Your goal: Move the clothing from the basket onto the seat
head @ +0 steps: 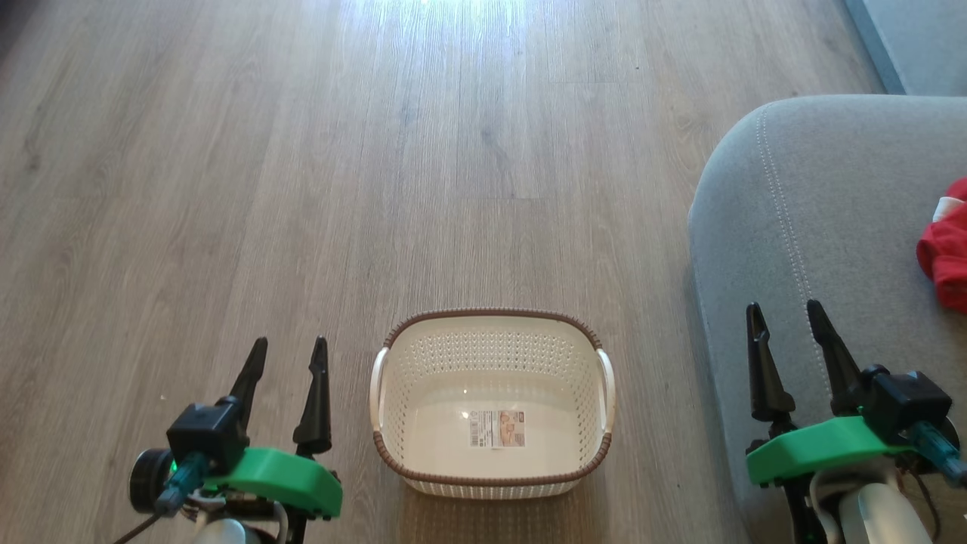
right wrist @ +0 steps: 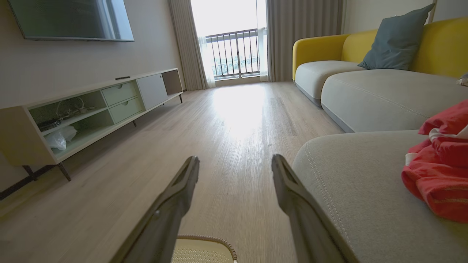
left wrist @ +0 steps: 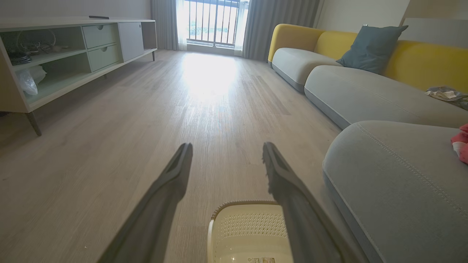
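Already on the seat [head: 816, 196], clothing [head: 948, 257] right of the spread, empty right tool [head: 783, 306]; left tool [head: 291, 341] spread beside the basket [head: 491, 312].

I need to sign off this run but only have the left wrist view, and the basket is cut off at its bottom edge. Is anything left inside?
Observer: No. The head view shows the basket empty, only a label sticker on its bottom.
Operator: The red bit at my right edge?
Observer: In the right wrist view that is the clothing, a red heap with white trim lying on the seat.
Operator: Right claw?
Observer: The right claw is open and holding nothing, by the seat's rounded edge in the head view.
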Tool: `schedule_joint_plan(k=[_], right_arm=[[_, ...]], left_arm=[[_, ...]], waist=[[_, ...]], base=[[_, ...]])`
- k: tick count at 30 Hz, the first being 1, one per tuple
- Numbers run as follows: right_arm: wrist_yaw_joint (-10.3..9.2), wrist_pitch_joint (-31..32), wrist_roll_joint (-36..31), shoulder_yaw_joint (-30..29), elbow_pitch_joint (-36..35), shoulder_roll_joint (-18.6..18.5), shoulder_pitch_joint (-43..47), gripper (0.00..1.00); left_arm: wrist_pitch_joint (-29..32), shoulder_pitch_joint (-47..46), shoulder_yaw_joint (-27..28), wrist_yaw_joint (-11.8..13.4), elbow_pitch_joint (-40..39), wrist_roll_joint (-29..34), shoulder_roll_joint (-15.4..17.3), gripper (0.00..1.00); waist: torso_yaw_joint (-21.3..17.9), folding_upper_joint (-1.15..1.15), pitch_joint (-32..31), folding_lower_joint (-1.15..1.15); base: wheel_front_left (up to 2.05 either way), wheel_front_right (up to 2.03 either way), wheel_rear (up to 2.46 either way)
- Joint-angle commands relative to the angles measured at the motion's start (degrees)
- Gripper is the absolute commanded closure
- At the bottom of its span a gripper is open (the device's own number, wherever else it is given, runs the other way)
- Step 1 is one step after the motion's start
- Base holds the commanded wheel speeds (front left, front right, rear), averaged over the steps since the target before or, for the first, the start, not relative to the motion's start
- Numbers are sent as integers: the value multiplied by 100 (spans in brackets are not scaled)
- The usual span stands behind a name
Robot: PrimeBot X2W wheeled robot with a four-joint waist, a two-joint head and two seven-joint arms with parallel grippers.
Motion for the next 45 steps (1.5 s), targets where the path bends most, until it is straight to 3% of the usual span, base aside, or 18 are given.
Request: schedule_joint_plan(k=[1, 24, 25, 29, 45], right_arm=[[-1, -36, 25, 140, -167, 5, -164, 0], [-1, -36, 82, 188, -112, 0, -206, 0], [0, 0, 59, 56, 45, 5, -2, 100], [0, 5, 66, 74, 389, 7, 89, 100], [0, 272, 1095, 14, 404, 4, 5, 100]], left_arm=[[-31, -146, 195, -17, -152, -10, -5, 0], [-31, -170, 247, -102, -56, -254, -5, 0], [0, -1, 22, -84, 135, -221, 0, 100], [4, 107, 2, -81, 477, -230, 0, 100], [276, 9, 183, -198, 493, -1214, -1, 100]], waist=[[2, 0, 3, 0], [-54, 0, -29, 0], [-54, 0, -29, 0], [-57, 0, -29, 0], [-94, 0, -19, 0]], base=[[0, 0, 0], [0, 0, 0], [0, 0, 0], [0, 0, 0], [0, 0, 0]])
